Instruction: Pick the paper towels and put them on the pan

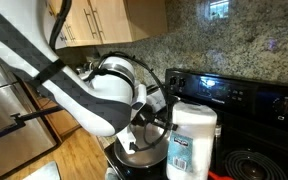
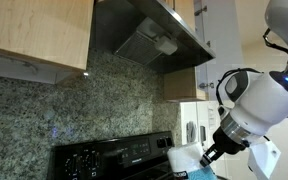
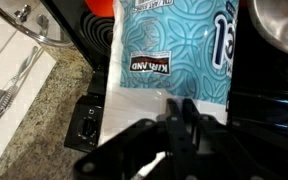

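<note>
The paper towels (image 1: 192, 140) are a big white roll in clear wrap with blue print, upright over the black stove, also seen in an exterior view (image 2: 187, 161). In the wrist view the roll (image 3: 174, 50) fills the middle. My gripper (image 3: 179, 112) has its fingers close together, pinched on the wrap at the roll's near end; it also shows in an exterior view (image 2: 212, 152). The grey metal pan (image 1: 134, 157) sits beside the roll under my arm; its rim shows in the wrist view (image 3: 284, 25). A reddish piece (image 3: 99, 5) shows at the top edge.
The stove's control panel (image 1: 234, 95) and a coil burner (image 1: 256, 165) lie beyond the roll. A range hood (image 2: 149, 35) hangs overhead. Wooden cabinets (image 1: 104, 20) and a granite backsplash (image 1: 234, 40) stand behind. A stove knob (image 3: 84, 125) and granite counter (image 3: 44, 100) lie alongside.
</note>
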Controlling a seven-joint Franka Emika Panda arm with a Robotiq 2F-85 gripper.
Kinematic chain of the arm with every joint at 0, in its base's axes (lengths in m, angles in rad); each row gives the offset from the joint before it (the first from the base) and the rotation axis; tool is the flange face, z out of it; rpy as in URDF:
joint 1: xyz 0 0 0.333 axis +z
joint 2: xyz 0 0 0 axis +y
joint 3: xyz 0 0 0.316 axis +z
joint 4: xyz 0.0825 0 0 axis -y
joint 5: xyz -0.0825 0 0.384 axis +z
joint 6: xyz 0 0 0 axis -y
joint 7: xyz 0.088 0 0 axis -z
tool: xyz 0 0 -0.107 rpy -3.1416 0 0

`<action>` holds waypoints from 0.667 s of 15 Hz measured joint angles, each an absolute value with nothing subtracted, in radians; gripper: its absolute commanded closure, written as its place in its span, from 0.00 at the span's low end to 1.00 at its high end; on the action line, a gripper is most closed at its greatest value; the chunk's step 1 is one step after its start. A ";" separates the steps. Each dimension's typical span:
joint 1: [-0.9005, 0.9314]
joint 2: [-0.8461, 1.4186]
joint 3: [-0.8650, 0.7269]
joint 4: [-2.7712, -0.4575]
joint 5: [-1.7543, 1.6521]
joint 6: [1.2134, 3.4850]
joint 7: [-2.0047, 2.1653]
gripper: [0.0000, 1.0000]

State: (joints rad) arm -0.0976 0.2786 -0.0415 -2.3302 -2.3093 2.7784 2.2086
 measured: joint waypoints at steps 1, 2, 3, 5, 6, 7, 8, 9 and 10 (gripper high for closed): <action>-0.098 0.279 -0.042 -2.329 -2.309 2.778 2.209 0.89; -0.098 0.279 -0.042 -2.329 -2.309 2.778 2.209 0.89; -0.098 0.279 -0.042 -2.329 -2.309 2.778 2.209 0.97; -0.098 0.279 -0.042 -2.329 -2.309 2.778 2.209 1.00; -0.098 0.279 -0.042 -2.329 -2.309 2.778 2.209 0.99; -0.098 0.279 -0.042 -2.330 -2.309 2.778 2.209 0.98; -0.097 0.276 -0.042 -2.333 -2.309 2.776 2.208 0.99; -0.096 0.272 -0.041 -2.341 -2.309 2.770 2.208 0.99; -0.095 0.265 -0.041 -2.354 -2.309 2.763 2.208 0.99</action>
State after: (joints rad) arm -0.0948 0.2651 -0.0413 -2.3536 -2.3093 2.7635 2.2085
